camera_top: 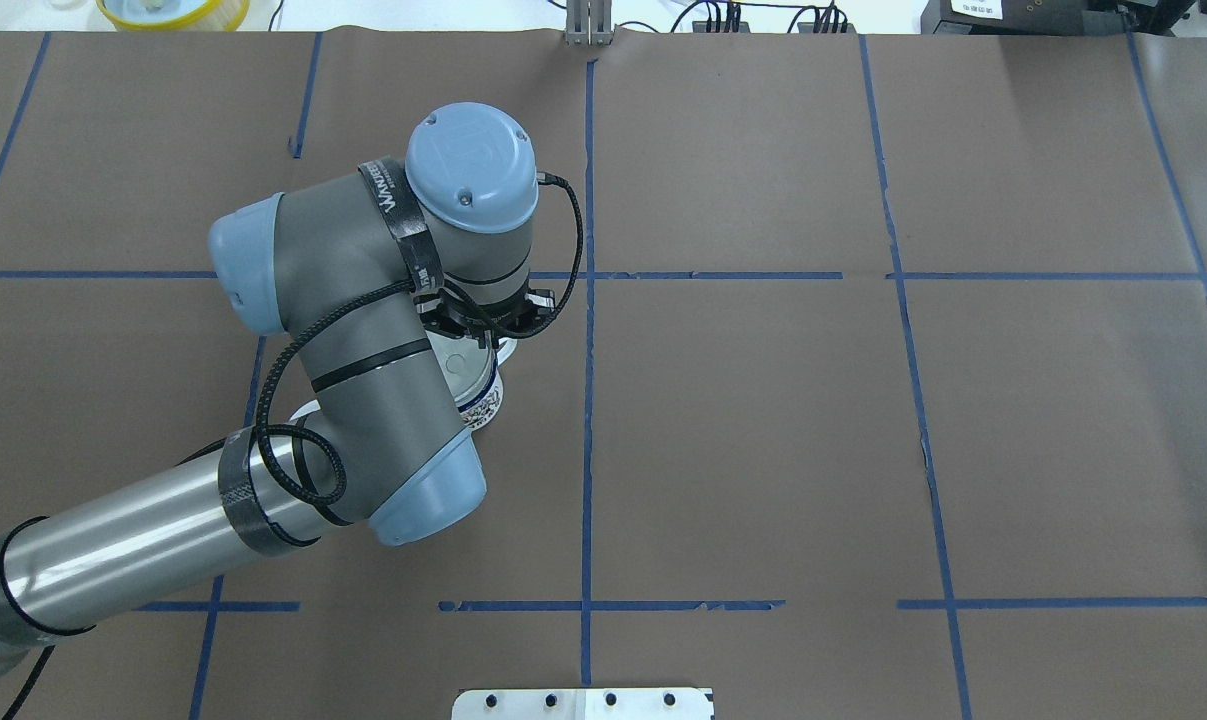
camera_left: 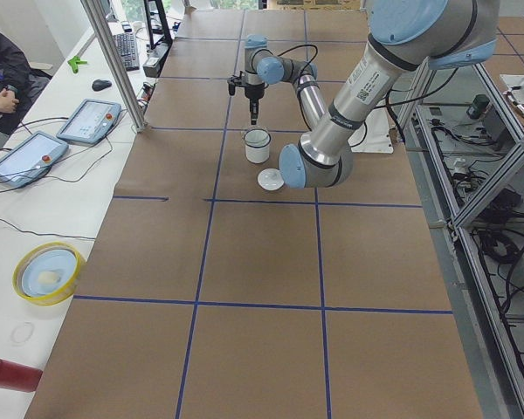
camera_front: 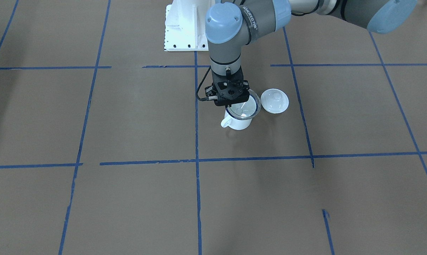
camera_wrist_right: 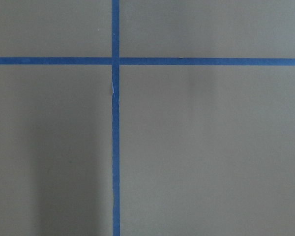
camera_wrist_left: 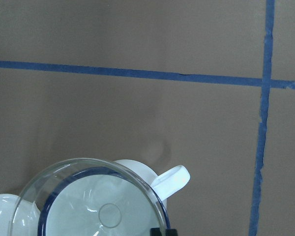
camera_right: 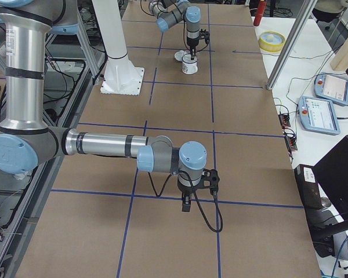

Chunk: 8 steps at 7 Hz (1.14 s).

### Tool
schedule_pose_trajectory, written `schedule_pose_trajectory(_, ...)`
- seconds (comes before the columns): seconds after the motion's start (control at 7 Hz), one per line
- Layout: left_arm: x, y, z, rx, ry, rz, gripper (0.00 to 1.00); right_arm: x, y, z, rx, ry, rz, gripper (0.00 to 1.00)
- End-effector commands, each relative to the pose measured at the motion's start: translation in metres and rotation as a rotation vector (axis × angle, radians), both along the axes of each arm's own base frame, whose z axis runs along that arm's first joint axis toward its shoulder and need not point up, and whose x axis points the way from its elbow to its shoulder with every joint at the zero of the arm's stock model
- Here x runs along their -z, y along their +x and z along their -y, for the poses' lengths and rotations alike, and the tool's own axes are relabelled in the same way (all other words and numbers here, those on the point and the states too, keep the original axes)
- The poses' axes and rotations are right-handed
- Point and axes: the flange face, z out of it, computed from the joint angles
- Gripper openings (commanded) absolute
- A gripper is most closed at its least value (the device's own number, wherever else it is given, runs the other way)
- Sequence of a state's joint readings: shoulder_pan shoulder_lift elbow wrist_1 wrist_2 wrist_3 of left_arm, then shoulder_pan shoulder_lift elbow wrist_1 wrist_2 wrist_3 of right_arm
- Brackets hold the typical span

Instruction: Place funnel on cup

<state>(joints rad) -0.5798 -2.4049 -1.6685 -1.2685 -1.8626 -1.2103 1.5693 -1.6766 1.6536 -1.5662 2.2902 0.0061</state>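
Brown paper gridded with blue tape [camera_front: 196, 141] covered the table [camera_front: 128, 117]. Mid-table, leftward, the left gripper [camera_front: 231, 105] clamped the funnel [camera_front: 250, 107] over the cup [camera_front: 240, 124], beside a white lid [camera_front: 274, 101]. The right gripper [camera_right: 186, 204] was empty, but too small to judge as open or closed.

The funnel [camera_wrist_left: 64, 189] is clear and glossy, plastic or glass. The cup [camera_front: 238, 124] is smooth, shiny white enamel with a dark blue rim. The lid [camera_front: 275, 100] is glossy white. Matt brown paper [camera_front: 128, 113] carries blue tape [camera_front: 197, 134]. The left arm [camera_top: 133, 540] has a brushed metal tube, matt grey joints and smooth pale blue caps
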Motion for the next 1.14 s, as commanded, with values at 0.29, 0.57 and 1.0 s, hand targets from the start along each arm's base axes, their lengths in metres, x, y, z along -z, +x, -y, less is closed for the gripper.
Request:
schedule_pose_trajectory(0.29, 0.013, -0.048, -0.02, 0.012, 0.058, -0.073, 1.0, 0.0, 0.0, 0.0, 0.0, 0.0, 0.0, 1.0)
schedule_pose_trajectory(0.57, 0.009, -0.156, 0.002, -0.031, 0.256, -0.09, 1.0, 0.0, 0.0, 0.0, 0.0, 0.0, 0.0, 1.0)
schedule_pose_trajectory(1.0, -0.107, -0.369, 0.088, -0.262, 0.431, -0.006, 1.0, 0.0, 0.0, 0.0, 0.0, 0.0, 0.0, 1.0)
